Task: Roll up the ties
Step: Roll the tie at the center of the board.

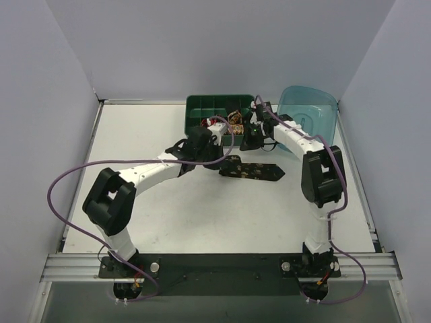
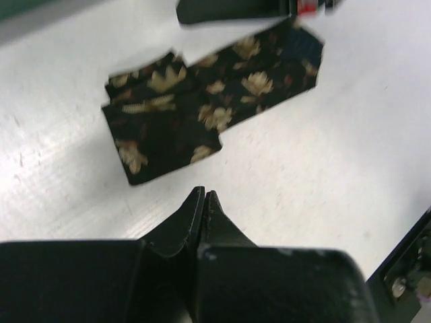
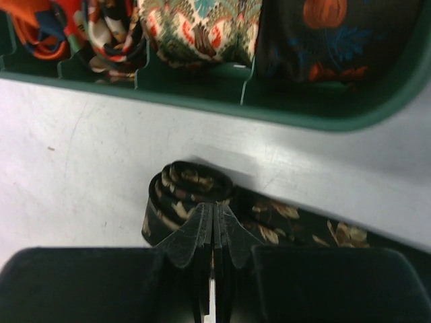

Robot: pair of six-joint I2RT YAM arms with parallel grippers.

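Note:
A black tie (image 1: 254, 172) with gold motifs lies flat across the middle of the table. In the left wrist view its rolled-up end (image 2: 202, 114) lies just ahead of my left gripper (image 2: 204, 194), which is shut on nothing and hovers apart from the fabric. In the top view the left gripper (image 1: 225, 160) sits at the strip's left end. This same end is wound into a small coil (image 3: 182, 188) beside the tray. My right gripper (image 3: 214, 207) is shut on nothing, hovering apart from the coil, with the unrolled strip (image 3: 303, 225) trailing right.
A dark green compartment tray (image 1: 215, 106) stands at the back; its near rim (image 3: 202, 101) is just beyond the coil. It holds several rolled patterned ties (image 3: 199, 27). A translucent teal tub (image 1: 306, 108) stands at the back right. Grey walls enclose the table.

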